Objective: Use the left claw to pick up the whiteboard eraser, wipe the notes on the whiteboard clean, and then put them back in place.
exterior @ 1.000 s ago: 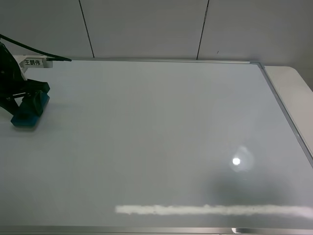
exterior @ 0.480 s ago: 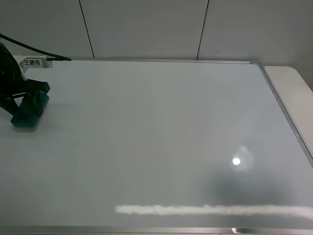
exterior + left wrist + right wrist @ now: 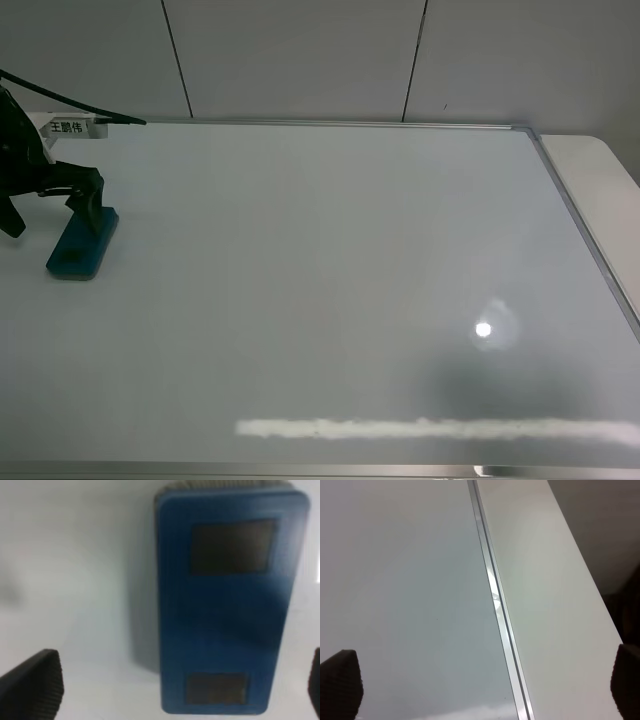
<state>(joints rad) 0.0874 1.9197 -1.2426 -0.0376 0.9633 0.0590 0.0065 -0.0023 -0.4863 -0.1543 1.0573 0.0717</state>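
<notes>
The teal whiteboard eraser (image 3: 82, 245) lies flat on the whiteboard (image 3: 330, 260) near its left edge. The left claw (image 3: 50, 212) is open above it, one finger (image 3: 92, 200) at the eraser's far end and the other off to the left. In the left wrist view the eraser (image 3: 227, 605) lies between the wide-spread fingertips (image 3: 35, 682) of the claw (image 3: 175, 685), with no contact visible. No red notes show on the board. The right gripper (image 3: 482, 690) is open and empty over the board's silver frame (image 3: 495, 605); it is out of the exterior view.
The board's silver frame (image 3: 582, 225) runs along the right side, with a white table strip (image 3: 605, 190) beyond it. A bright glare spot (image 3: 483, 329) and a long light reflection (image 3: 430, 428) lie on the board near the front.
The left claw was shut on the eraser; now its fingers are spread and the eraser lies free, shifted a little right and nearer the front.
</notes>
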